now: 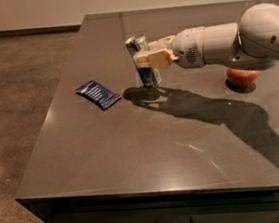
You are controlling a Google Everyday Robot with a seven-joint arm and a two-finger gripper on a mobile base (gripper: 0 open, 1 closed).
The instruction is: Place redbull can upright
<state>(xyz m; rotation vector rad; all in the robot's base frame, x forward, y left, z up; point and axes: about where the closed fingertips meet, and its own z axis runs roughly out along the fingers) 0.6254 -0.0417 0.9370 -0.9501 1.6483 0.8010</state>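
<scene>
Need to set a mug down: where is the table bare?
The front half of the table, nearer than the wrapper, is bare. Crowded across the middle: wrapper, the gripper holding the can, the apple behind the arm.

A flat dark-blue snack wrapper (98, 94) lies on the grey worktop (136, 174), left of the end effector (142, 59) held above its middle. A red apple (241, 77) sits far right, partly hidden.

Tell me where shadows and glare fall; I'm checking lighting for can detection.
Camera view: the gripper, gripping the redbull can over the table, and its arm cast a dark shadow toward the lower right; faint glare streaks mark the front.
</scene>
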